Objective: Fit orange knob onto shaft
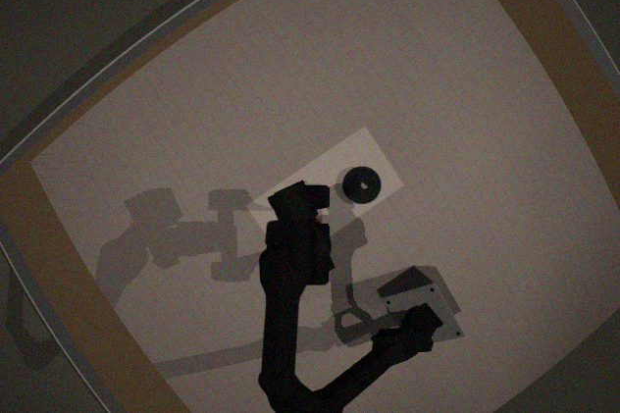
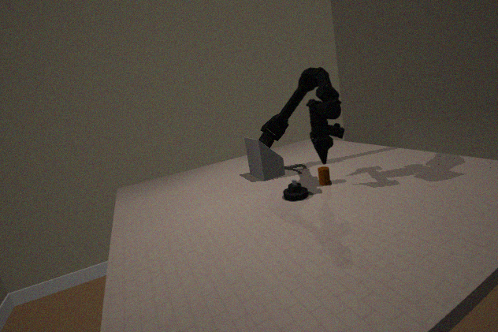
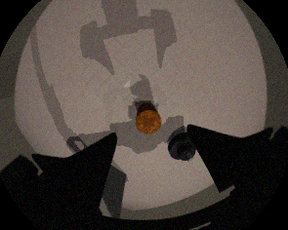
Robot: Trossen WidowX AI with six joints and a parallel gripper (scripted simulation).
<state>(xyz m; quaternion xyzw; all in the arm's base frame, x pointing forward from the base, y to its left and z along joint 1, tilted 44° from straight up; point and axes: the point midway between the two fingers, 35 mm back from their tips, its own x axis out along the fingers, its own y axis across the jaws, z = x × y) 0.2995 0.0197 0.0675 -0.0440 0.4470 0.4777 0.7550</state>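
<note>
Held jaws wide apart and empty, above the orange knob (image 1: 318, 221) (image 2: 324, 176) (image 3: 148, 122). Faced its upright long axis from overhead. Likely required descent with jaws astride it.

Open space separates the orange knob (image 2: 324, 176) (image 3: 148, 122) from the black pedestal (image 1: 361, 184) (image 2: 295, 192) (image 3: 181, 147); the pedestal stands as the nearest obstacle.

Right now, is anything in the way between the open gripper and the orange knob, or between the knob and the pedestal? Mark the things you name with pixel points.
Nothing visible blocks either path: the open gripper (image 2: 324, 162) (image 3: 151, 132) hangs above the orange knob (image 2: 323, 176) (image 3: 148, 122), and only shadowed tabletop shows between knob and pedestal (image 1: 361, 195) (image 2: 295, 195) (image 3: 180, 152).
</note>
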